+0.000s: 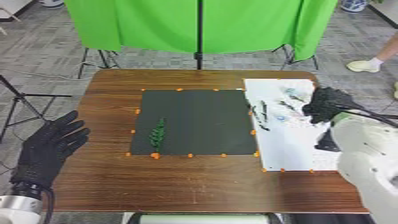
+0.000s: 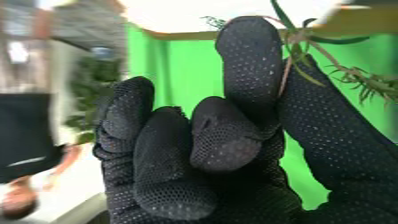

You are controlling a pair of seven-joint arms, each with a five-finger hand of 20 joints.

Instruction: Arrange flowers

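Note:
My right hand (image 1: 329, 104) is over the right part of the white sheet (image 1: 289, 145). In the right wrist view, that hand (image 2: 253, 112) has curled fingers, and a thin reddish stem (image 2: 285, 77) with narrow green leaves is pinched between its thumb and a finger. A green leafy sprig (image 1: 157, 135) lies upright on the left part of the dark mat (image 1: 200, 120). Dark stems (image 1: 264, 111) and small pale blue flowers (image 1: 282, 118) rest on the white sheet. My left hand (image 1: 51, 145) stays open beside the table's left edge.
Orange markers (image 1: 155, 155) line the mat and sheet on the brown wooden table (image 1: 195, 185). A green cloth (image 1: 151, 25) on stands hangs behind the table, and a tripod (image 1: 31, 102) stands at the left.

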